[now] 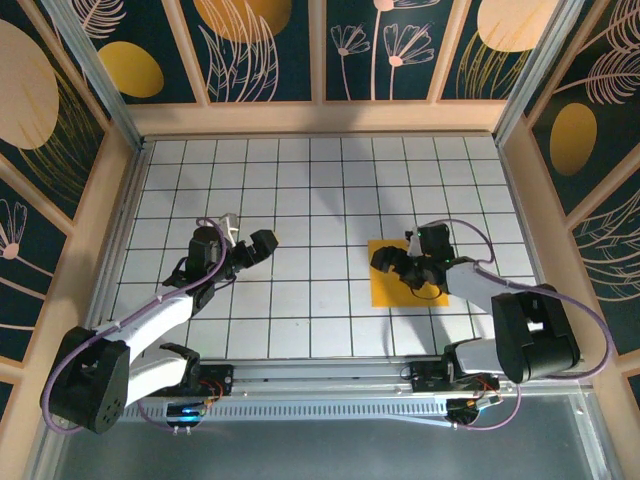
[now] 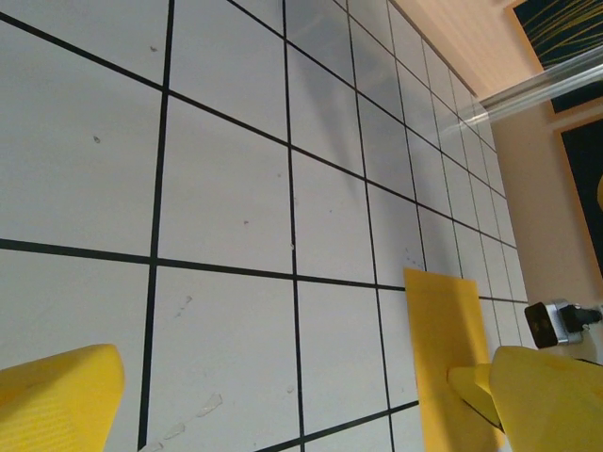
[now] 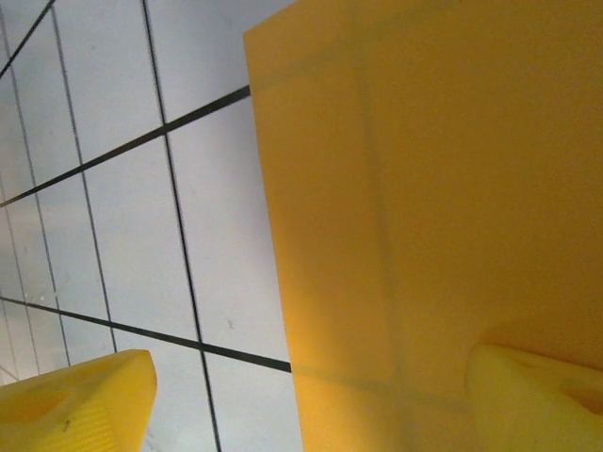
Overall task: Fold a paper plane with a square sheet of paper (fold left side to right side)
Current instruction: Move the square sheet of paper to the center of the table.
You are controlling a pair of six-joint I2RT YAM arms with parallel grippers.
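Observation:
The square sheet of paper lies flat and unfolded on the white grid table, right of centre; grid lines show through it. My right gripper hangs low over its left part, open. In the right wrist view the sheet fills the right side and the gripper straddles its left edge, one finger over the paper, the other over bare tile. My left gripper is open over bare tiles left of centre, well apart from the sheet; nothing sits in the gripper. A paper plane is out of view.
Wooden walls with dark flower panels close in the table at the back and both sides. A metal rail runs along the near edge by the arm bases. White tiles spread between the two arms.

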